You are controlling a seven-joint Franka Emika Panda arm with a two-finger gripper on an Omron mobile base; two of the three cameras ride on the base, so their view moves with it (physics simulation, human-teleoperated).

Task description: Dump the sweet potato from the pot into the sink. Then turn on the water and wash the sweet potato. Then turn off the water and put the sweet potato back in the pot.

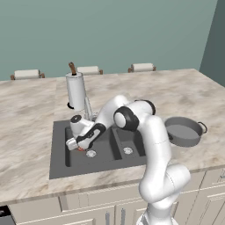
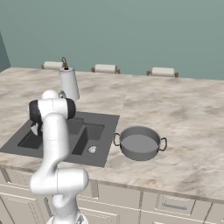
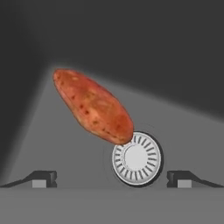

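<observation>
The orange-brown sweet potato (image 3: 94, 107) lies on the floor of the sink's larger left basin, one end touching the round silver drain (image 3: 137, 159). My gripper (image 3: 112, 179) is open, its two fingertips (image 3: 43, 178) spread wide just short of the potato and holding nothing. From the left base view, the gripper (image 1: 75, 146) reaches down into the left basin of the dark grey sink (image 1: 59, 165), with a sliver of the sweet potato (image 1: 81, 149) beside it. The grey pot (image 1: 184, 131) stands on the counter to the right of the sink, also seen as the pot (image 2: 139, 142). No stream shows at the faucet (image 1: 89, 110).
A white paper-towel roll (image 1: 75, 91) stands behind the sink next to the faucet. The smaller right basin has its own drain (image 1: 128, 150). Chair backs (image 1: 142, 67) line the counter's far edge. My arm (image 2: 54, 131) hides much of the sink (image 2: 100, 148) in the right base view.
</observation>
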